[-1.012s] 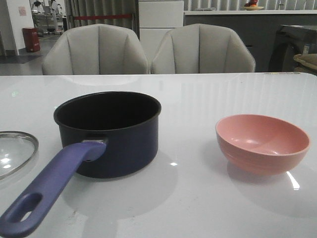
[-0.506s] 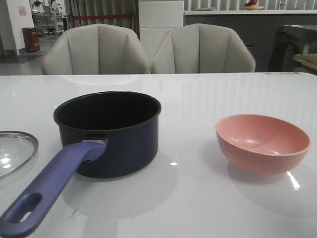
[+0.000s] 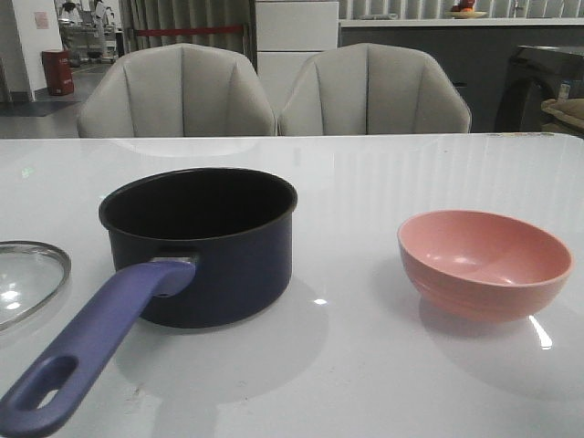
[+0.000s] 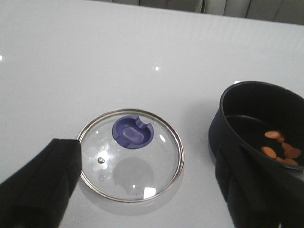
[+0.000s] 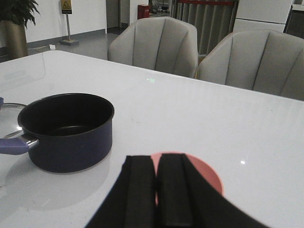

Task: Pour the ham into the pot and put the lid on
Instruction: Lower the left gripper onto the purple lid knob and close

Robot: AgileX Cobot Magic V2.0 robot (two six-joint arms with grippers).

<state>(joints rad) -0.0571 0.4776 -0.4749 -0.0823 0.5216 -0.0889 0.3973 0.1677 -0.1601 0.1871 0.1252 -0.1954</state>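
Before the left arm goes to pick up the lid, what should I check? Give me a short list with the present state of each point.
1. Ham is in the pot: ok, orange slices lie on its bottom.
2. Bowl is emptied and set down: ok, it stands upright on the table, apart from the pot.
3. Lid is free to grasp: ok, it lies flat beside the pot, knob up, nothing on it.
4. Left tool is open: ok, its fingers stand wide apart on either side of the lid.
5. Right tool is clear of the pot: ok, it is shut above the bowl.
6. Pot rim is unobstructed: ok.
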